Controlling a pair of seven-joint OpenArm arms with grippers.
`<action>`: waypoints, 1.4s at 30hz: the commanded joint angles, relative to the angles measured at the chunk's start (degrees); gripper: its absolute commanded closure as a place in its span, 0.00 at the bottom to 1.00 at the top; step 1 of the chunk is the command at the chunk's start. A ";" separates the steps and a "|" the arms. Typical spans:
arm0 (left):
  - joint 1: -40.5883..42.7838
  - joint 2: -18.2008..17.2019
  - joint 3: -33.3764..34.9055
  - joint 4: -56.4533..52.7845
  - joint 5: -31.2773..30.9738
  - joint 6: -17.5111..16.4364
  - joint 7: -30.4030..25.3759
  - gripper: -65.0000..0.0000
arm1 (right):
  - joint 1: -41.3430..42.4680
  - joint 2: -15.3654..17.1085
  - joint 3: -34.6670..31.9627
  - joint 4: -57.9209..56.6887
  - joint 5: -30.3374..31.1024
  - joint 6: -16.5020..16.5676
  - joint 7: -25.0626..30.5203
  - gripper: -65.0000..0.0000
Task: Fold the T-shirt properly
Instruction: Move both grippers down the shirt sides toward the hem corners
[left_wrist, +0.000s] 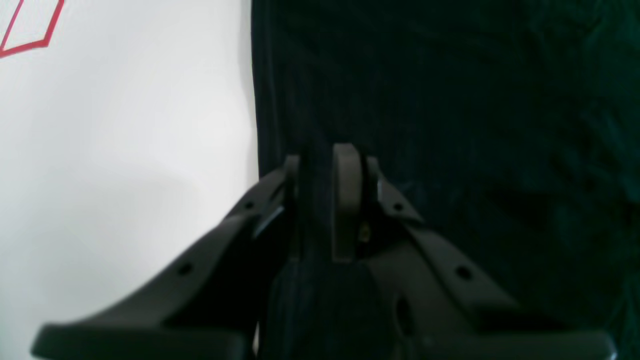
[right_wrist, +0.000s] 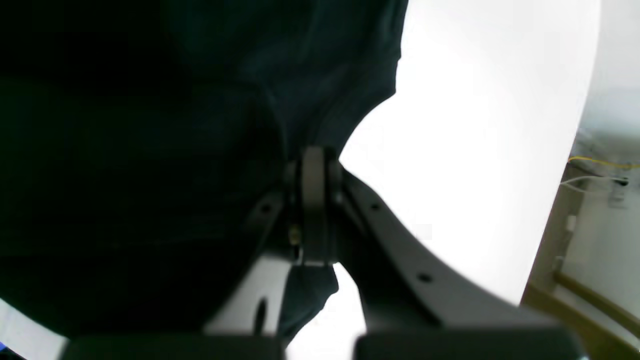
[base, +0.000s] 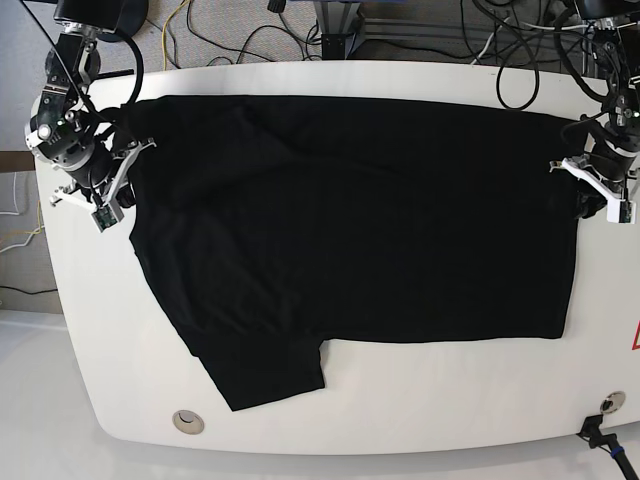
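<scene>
T-shirt (base: 350, 220) lying flat, held by neither gripper

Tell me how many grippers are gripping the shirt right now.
0. The right gripper hovers empty above the T-shirt at the base view's left edge; the left gripper hovers empty above the opposite edge, on that view's right.

Your two arms are raised at opposite sides, each gripper holding nothing.

Your left gripper (left_wrist: 320, 165) has its fingers nearly together with nothing between them. Your right gripper (right_wrist: 314, 162) has its fingers pressed fully together above the cloth's edge, empty, wrist angled inward.
</scene>
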 joint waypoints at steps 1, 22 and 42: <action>-0.64 -1.18 -0.66 0.67 -0.40 -0.19 -0.80 0.89 | 1.90 1.02 -0.42 0.81 0.57 -0.12 1.50 1.00; -11.88 -2.58 -0.92 -1.55 0.44 -0.21 1.72 0.83 | 16.02 -1.82 -2.55 -7.87 1.49 -3.40 0.58 0.57; -41.94 -2.72 9.94 -28.41 0.67 1.86 2.86 0.75 | 42.50 -1.83 -5.27 -37.43 1.35 -3.40 2.25 0.55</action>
